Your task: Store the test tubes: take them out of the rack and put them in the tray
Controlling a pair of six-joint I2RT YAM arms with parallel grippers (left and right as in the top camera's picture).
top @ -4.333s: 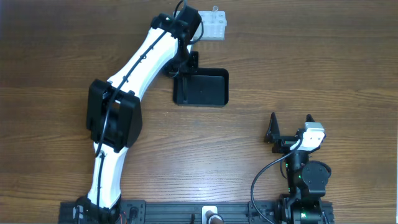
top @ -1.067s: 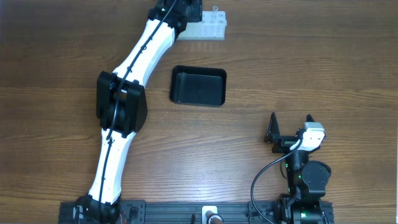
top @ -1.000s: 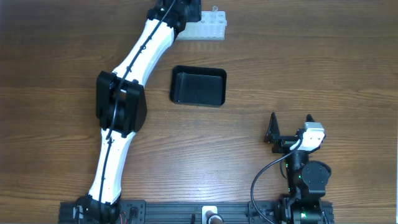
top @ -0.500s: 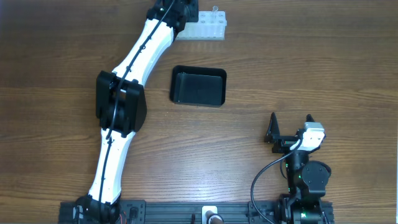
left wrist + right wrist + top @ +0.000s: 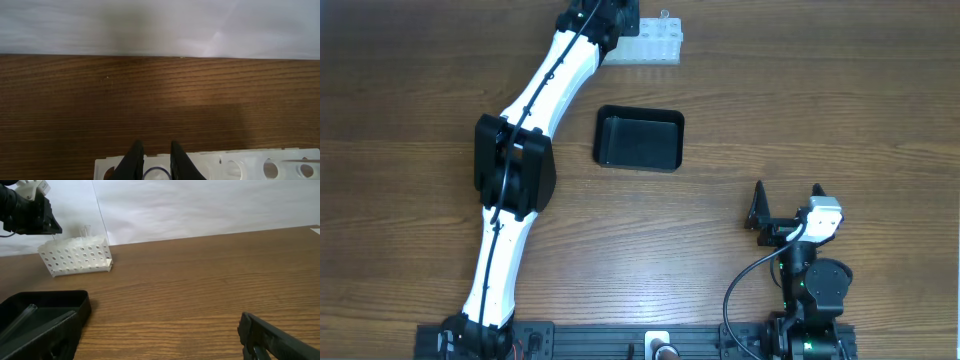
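- Top view: the white rack (image 5: 655, 42) lies at the far edge of the desk (image 5: 840, 100), its long axis running left to right. The left arm (image 5: 535, 110) is stretched out to the rack's left end. The black tray (image 5: 650, 140) sits nearer, apart from the rack, with bare wood on every side. The right hand (image 5: 787, 200) sits low on the right, well apart from both, fingers spread wide and holding nothing.
- Left wrist view: the left hand (image 5: 155, 146) has its fingers drawn narrow against either side of a test tube (image 5: 156, 173). It stands upright in a hole near the rack's end, mouth up. Open wood runs beyond to the desk's edge.
- Right wrist view: a second tube (image 5: 86, 230) stands upright in the rack. A third tube (image 5: 21, 316) lies slanted in the tray.
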